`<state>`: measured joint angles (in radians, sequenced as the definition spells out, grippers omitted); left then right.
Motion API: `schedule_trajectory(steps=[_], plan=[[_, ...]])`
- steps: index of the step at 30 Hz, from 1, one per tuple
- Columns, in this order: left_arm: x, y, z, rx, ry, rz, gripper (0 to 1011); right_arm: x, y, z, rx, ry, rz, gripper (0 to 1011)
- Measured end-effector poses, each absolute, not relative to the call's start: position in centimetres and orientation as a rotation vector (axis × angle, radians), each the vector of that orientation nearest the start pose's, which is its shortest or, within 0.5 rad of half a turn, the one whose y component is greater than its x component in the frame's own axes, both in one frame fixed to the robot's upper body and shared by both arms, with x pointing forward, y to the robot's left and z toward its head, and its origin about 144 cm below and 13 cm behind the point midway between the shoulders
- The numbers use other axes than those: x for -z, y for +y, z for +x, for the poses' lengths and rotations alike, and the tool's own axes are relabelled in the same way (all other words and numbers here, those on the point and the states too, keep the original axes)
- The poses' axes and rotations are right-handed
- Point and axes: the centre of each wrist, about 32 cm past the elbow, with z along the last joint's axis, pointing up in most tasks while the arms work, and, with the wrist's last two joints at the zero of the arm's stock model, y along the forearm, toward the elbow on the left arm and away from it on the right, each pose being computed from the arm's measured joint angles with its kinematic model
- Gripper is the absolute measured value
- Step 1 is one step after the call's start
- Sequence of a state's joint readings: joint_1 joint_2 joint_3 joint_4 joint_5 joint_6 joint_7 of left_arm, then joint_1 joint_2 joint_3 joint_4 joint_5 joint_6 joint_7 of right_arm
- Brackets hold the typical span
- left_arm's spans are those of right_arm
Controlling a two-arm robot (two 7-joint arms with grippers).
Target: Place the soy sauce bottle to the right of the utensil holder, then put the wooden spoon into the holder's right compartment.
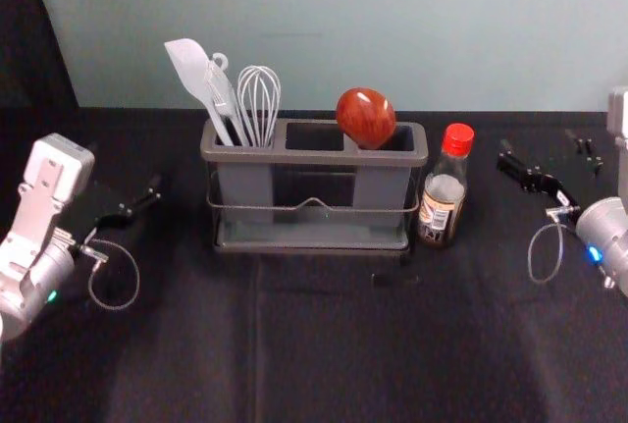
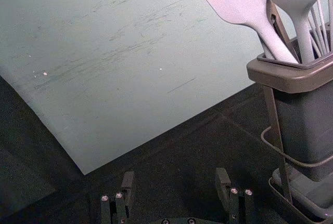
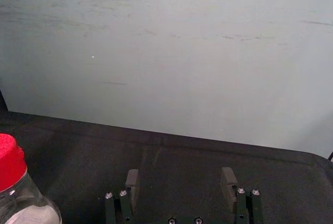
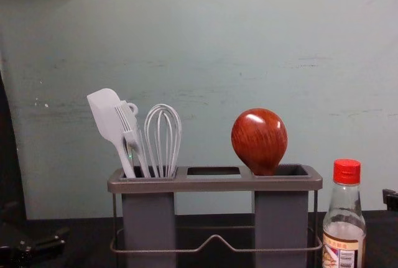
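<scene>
Head view: the upright soy sauce bottle (image 1: 442, 197), right of centre, was flanked by the utensil holder (image 1: 314, 157) and the nearer, wide-spread right gripper (image 1: 546, 148). Left wrist view: the left gripper (image 2: 175, 177) was spread, bottom centre. Chest view: the wooden spoon (image 4: 259, 140) was seated in the right compartment (image 4: 282, 221).

Oblong grey plastic holder (image 1: 314, 157), tapered clear-glass bottle (image 1: 444, 197) at three o'clock

Three-o'clock compartment: round-headed brown wooden spoon (image 1: 366, 117); nine-o'clock compartment: slim pale plastic utensils (image 1: 222, 91).
</scene>
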<state>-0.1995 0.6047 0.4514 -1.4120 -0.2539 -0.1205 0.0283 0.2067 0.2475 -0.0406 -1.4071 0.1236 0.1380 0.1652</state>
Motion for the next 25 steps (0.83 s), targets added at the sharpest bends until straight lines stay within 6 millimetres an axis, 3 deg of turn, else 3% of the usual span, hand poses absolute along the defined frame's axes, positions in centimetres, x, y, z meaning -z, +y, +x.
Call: schedule_trajectory(steps=[25], plan=[[-113.98, 30.97, 48.86, -1.248, -0.285, 0.304, 1000, -117.02, -30.1, 51.64, 1.412, -0.006, -0.175, 1002]])
